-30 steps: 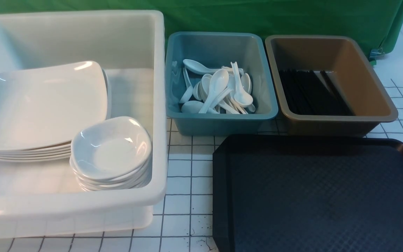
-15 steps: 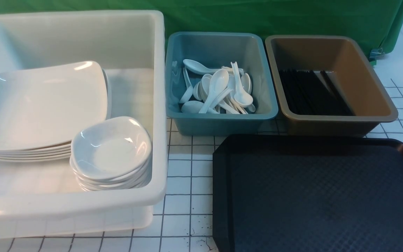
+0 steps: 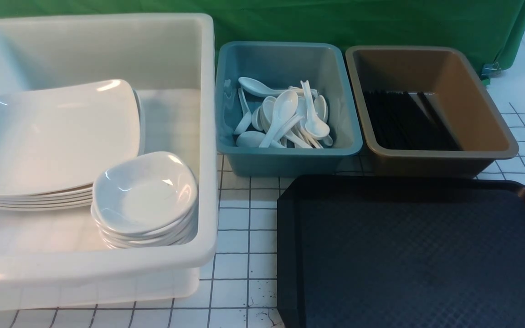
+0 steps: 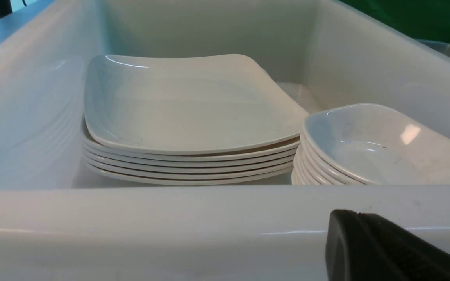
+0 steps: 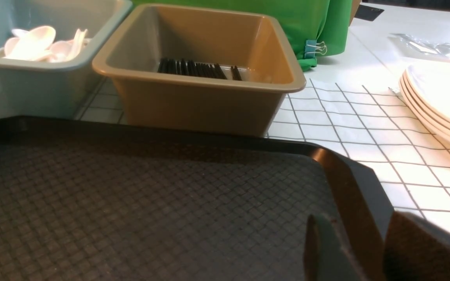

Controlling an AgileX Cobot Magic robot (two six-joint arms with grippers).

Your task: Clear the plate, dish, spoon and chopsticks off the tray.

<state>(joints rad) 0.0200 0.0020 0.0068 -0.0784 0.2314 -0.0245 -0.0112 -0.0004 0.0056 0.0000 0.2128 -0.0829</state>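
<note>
The black tray (image 3: 417, 255) (image 5: 131, 203) lies bare at the front right. Large white plates (image 3: 57, 136) (image 4: 186, 105) are stacked in the white bin (image 3: 107, 264), with a stack of small dishes (image 3: 144, 193) (image 4: 381, 144) beside them. White spoons (image 3: 285, 118) fill the blue tub (image 3: 290, 159). Black chopsticks (image 3: 404, 120) (image 5: 197, 68) lie in the brown tub (image 3: 426, 161). My left gripper (image 4: 358, 214) is shut and empty, just outside the bin's near wall. My right gripper (image 5: 352, 218) is open over the tray's right rim, holding nothing.
Another stack of white plates (image 5: 440, 101) sits on the gridded tablecloth to the right of the tray. A green cloth (image 3: 335, 23) hangs behind the tubs. A strip of tablecloth (image 3: 244, 237) separates the bin and the tray.
The dark tip of my left gripper has sunk slightly at the lower left corner of the front view. Nothing else has moved.
</note>
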